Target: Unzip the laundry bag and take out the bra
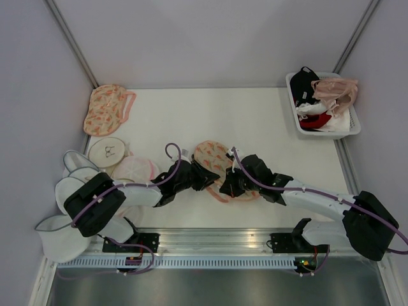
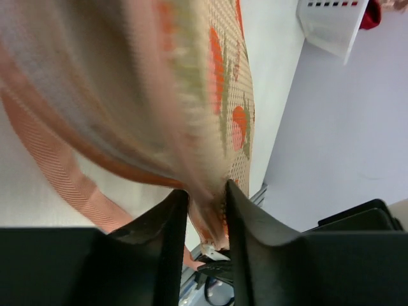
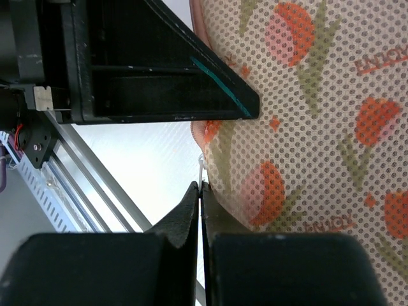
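Note:
The laundry bag (image 1: 215, 160), a peach pouch with a red-green floral print, lies at the table's near middle between both arms. My left gripper (image 1: 203, 177) is shut on the bag's left edge; in the left wrist view (image 2: 205, 192) the pink-trimmed fabric (image 2: 210, 95) is pinched between the fingers. My right gripper (image 1: 229, 185) is at the bag's near rim. In the right wrist view (image 3: 201, 186) the fingers are shut on a thin white zip pull (image 3: 203, 171) at the edge of the printed mesh (image 3: 306, 108). The tan bra is hidden.
A second floral pouch (image 1: 107, 108) lies at the back left. Round white mesh bags (image 1: 108, 152) sit along the left side. A white basket (image 1: 349, 127) at the back right holds pink, black, red and white garments. The left gripper's black body (image 3: 146, 70) is close above the right fingers.

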`<state>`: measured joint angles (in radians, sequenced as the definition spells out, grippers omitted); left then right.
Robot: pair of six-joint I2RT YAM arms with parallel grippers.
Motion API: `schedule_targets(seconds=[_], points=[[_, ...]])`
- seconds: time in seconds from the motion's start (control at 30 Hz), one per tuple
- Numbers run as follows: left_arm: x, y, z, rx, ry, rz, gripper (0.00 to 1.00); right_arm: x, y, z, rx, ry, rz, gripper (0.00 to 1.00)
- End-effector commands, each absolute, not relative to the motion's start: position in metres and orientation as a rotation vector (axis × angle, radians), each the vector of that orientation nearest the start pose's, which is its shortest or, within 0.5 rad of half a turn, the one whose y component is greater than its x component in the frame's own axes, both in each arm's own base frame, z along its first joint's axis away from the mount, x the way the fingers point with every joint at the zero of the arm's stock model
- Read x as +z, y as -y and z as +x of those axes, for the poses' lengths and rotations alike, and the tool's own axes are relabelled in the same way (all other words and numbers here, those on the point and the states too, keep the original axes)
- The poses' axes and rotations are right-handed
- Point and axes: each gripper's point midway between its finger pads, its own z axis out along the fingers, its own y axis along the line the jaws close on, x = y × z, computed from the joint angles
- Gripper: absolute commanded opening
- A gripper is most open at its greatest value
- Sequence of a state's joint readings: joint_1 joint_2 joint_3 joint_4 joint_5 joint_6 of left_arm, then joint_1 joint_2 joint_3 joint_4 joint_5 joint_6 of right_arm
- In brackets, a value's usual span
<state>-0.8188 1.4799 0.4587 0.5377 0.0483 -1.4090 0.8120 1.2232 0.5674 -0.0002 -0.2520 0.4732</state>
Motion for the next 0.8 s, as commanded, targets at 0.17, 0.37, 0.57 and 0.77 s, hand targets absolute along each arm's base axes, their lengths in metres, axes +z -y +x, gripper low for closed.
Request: schedule_targets(seconds=[0.17, 0.37, 0.57, 0.77], points=[[0.088, 0.322, 0.243, -1.347, -2.204, -0.689, 0.06, 0.102, -0.280, 0.196, 0.850, -2.290, -0.537, 0.00], [0.082, 0.309, 0.258, -1.279, -2.187, -0.733, 0.02, 0.095, -0.266, 0.182, 0.726, -2.346, -0.551, 0.01], [0.082, 0.295, 0.275, -1.257, -2.183, -0.741, 0.02, 0.074, -0.251, 0.165, 0.684, -2.417, -0.551, 0.00], [0.081, 0.290, 0.281, -1.272, -2.229, -0.648, 0.02, 0.051, -0.205, 0.189, 0.299, -2.486, -0.371, 0.00]])
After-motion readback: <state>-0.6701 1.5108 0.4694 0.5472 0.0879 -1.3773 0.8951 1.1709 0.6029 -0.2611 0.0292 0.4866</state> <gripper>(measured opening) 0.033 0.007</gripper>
